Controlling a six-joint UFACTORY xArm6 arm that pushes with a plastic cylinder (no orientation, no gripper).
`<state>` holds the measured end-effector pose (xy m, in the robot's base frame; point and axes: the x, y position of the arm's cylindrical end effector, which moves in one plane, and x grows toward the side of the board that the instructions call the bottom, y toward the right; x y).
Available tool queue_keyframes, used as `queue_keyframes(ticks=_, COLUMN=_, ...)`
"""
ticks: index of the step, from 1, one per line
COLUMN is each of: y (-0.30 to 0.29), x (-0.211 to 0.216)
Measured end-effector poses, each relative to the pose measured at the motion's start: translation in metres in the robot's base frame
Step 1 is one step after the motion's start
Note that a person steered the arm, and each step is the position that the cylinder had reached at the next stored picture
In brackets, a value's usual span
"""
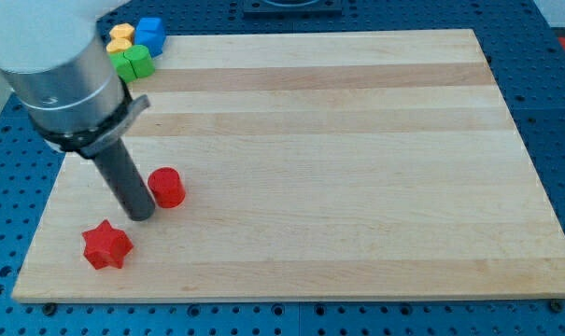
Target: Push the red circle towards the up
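Observation:
The red circle [166, 187], a short cylinder, sits at the lower left of the wooden board [357, 168]. My tip [142, 217] rests on the board just to the circle's lower left, nearly touching it. A red star [106, 245] lies below and to the left of my tip, apart from it.
A cluster of blocks sits at the board's top left corner: a blue block [150, 34], two yellow blocks [121, 38] and two green blocks [133, 62]. The arm's grey body [63, 70] overhangs the left edge. A blue perforated table surrounds the board.

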<state>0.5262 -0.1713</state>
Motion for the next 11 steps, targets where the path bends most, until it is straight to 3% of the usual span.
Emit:
queue_keyframes(ticks=2, y=0.034, x=-0.045)
queue_keyframes(ticks=6, y=0.035, x=-0.161)
queue_keyframes(ticks=9, y=0.037, x=-0.191)
queue_keyframes(ticks=10, y=0.039, x=-0.237)
queue_keyframes(ticks=11, y=0.039, x=-0.257)
